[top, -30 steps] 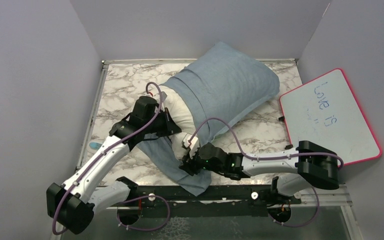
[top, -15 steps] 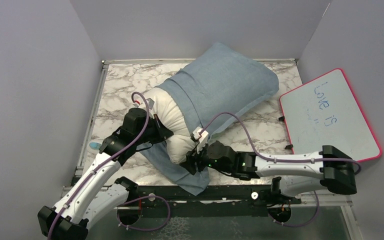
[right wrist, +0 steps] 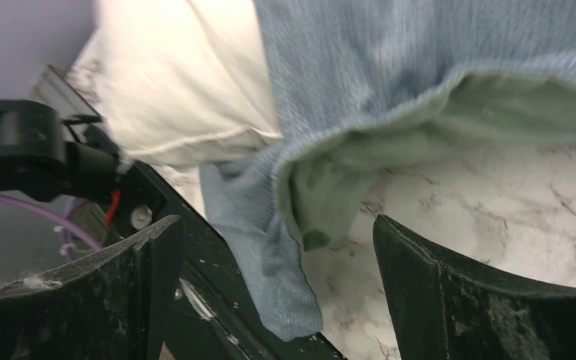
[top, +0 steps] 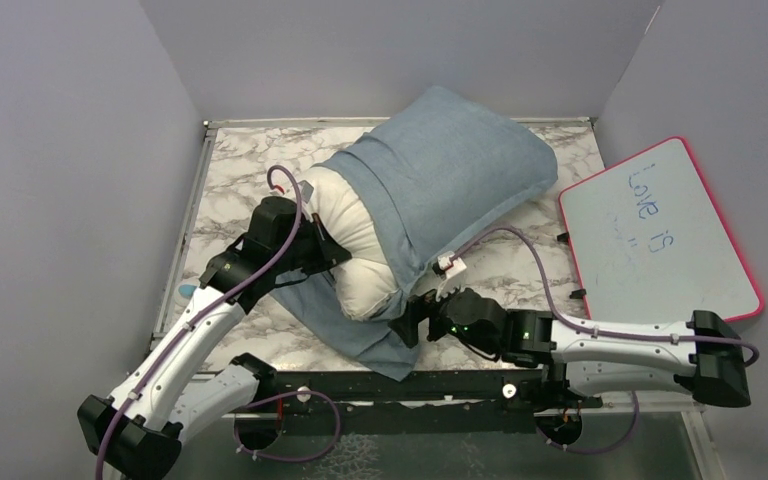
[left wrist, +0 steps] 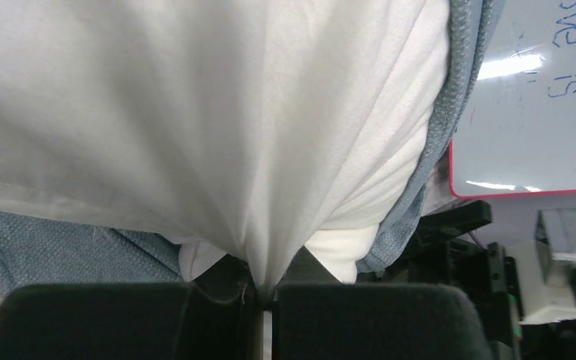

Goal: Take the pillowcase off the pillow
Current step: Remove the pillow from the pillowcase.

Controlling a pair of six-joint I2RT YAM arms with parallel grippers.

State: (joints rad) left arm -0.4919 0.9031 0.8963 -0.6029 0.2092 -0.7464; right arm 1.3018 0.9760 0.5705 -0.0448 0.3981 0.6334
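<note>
Two grippers under inspection. We are noting left gripper (left wrist: 259, 301) clenching a fold of white pillow (top: 355, 240), jaws pinched tight. Right gripper (right wrist: 277, 262) standing released, jaws wide apart, gripping nothing, loose hem showing just ahead. Pillow lying half exposed, far half sitting inside grey-blue pillowcase (top: 450, 175) on marble table (top: 250, 170).
</note>
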